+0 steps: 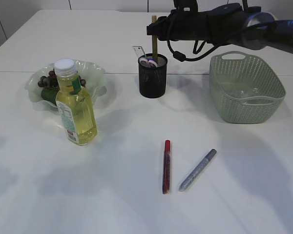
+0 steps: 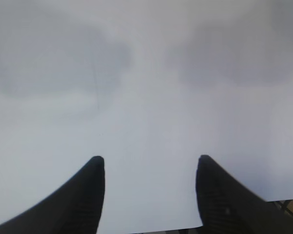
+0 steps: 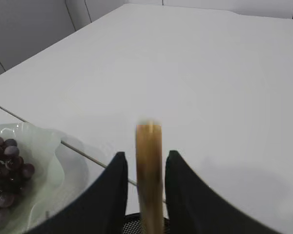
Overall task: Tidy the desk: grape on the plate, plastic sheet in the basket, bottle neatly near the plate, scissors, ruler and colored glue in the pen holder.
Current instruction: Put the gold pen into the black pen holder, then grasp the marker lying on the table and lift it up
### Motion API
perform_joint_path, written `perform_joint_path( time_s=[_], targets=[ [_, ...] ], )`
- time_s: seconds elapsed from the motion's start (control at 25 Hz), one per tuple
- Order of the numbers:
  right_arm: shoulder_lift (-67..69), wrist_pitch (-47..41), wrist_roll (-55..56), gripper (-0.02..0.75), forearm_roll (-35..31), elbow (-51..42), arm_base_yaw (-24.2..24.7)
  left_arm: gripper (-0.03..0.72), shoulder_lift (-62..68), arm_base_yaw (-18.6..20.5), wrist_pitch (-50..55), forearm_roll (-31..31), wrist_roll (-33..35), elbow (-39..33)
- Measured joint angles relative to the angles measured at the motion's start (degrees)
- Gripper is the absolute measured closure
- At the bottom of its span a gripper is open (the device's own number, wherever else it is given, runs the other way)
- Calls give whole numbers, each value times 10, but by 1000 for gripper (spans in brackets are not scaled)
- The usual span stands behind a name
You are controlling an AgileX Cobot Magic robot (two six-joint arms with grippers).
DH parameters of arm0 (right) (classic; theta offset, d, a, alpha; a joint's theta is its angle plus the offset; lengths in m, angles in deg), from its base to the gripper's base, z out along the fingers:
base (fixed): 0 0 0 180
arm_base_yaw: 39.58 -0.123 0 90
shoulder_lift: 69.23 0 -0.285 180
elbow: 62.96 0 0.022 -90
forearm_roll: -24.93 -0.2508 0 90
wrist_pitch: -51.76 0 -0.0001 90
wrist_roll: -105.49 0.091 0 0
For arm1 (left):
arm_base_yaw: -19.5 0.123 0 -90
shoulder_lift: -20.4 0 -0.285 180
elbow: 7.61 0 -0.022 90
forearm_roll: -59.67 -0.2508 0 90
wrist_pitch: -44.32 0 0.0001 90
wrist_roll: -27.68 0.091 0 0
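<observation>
Right jaws (image 3: 142, 168) are open around the wooden ruler (image 3: 149, 170); left jaws (image 2: 149, 163) gape over white table (image 1: 112, 204).

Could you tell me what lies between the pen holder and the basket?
Only bare table separates the pen holder and the basket, as the exterior view shows.

Office-like white desk (image 1: 136, 204), pen holder (image 1: 153, 77)
</observation>
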Motion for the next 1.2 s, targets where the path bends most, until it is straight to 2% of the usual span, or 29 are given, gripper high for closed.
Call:
perform_joint_path(
  time_s=[0.08,0.2,0.4,0.48,0.56,0.68,0.8,0.92,1.0,1.12,1.2],
  targets=[
    [2,0,-10,476,-12,0,0,254,0,0,0,0,0,0],
    [2,-3,-23,406,-17,0,0,254,0,0,-1,0,0,0],
    [2,-3,-27,385,-17,0,0,254,0,0,-1,0,0,0],
    [-1,-6,-16,384,8,0,0,254,0,0,-1,0,0,0],
    [-14,-21,45,383,73,-3,0,254,0,0,-1,0,0,0],
    [-51,-68,214,383,248,-5,0,254,0,0,-1,0,0,0],
    [-93,-163,412,383,472,-5,-3,254,0,0,-1,0,0,0],
    [-131,-287,555,383,615,-5,-10,254,0,0,-1,0,0,0],
    [-149,-370,607,383,648,-5,-15,254,0,0,-1,0,0,0],
    [-166,-473,657,383,663,-5,-26,254,0,0,-4,0,0,0],
    [-170,-498,685,383,665,-5,-34,254,0,0,-5,0,0,0]
  ],
)
